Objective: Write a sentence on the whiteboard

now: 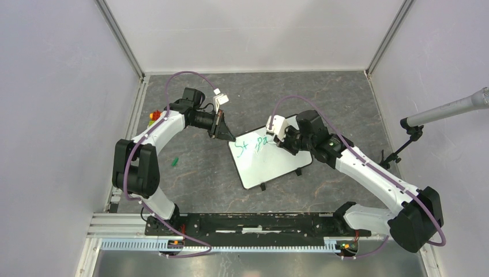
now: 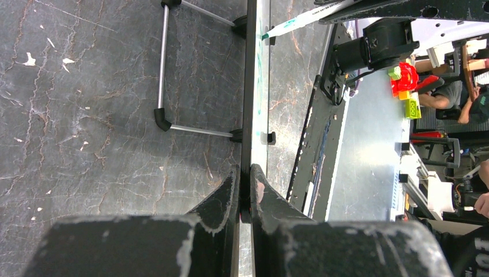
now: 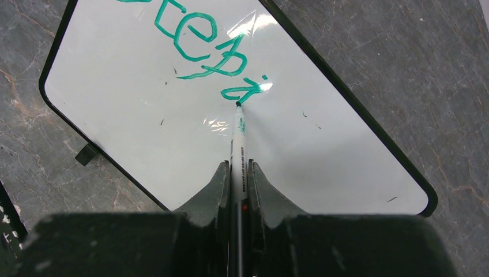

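Whiteboard (image 1: 271, 167) sits mid-bench between the two arms, angled, propped on its wire stand (image 2: 163, 63) over the dark bench (image 1: 196, 184).

Left hand (image 2: 245, 176): fingers pressed together on the board's thin black edge at its far-left corner. Likely purpose: to pin the board so pen pressure does not skate it across the stone surface.

Right hand (image 3: 237, 173): clamped on a green marker (image 3: 239, 150), barrel running straight out between the fingers, tip down on the white surface. Holding it in line with the wrist puts the nib in plain view of that camera.

The sentence (image 3: 199, 40): a first green word is under way and the tip rests at the end of its latest letter. Most of the board below and beside the writing is bare, so the job looks early.

Small green object (image 1: 175, 161) lies apart on the bench near the left arm; possibly the marker's cap, too small to tell.

Containers: none shows in any view.
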Robot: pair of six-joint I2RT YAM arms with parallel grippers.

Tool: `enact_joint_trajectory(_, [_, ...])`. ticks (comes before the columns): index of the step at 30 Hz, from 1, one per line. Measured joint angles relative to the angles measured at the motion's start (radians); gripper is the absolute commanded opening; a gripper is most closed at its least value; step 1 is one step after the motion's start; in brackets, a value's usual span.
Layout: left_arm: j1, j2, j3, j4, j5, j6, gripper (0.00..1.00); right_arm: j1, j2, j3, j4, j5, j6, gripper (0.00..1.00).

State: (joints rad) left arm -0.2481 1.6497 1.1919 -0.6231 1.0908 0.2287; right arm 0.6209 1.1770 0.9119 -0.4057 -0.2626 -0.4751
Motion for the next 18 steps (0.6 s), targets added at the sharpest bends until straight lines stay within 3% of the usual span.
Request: enact_joint_trajectory(18, [0.000,0.000,0.000,0.000,0.001,0.000,0.02,0.000,0.003,0.016,0.002,0.021,0.010,0.00])
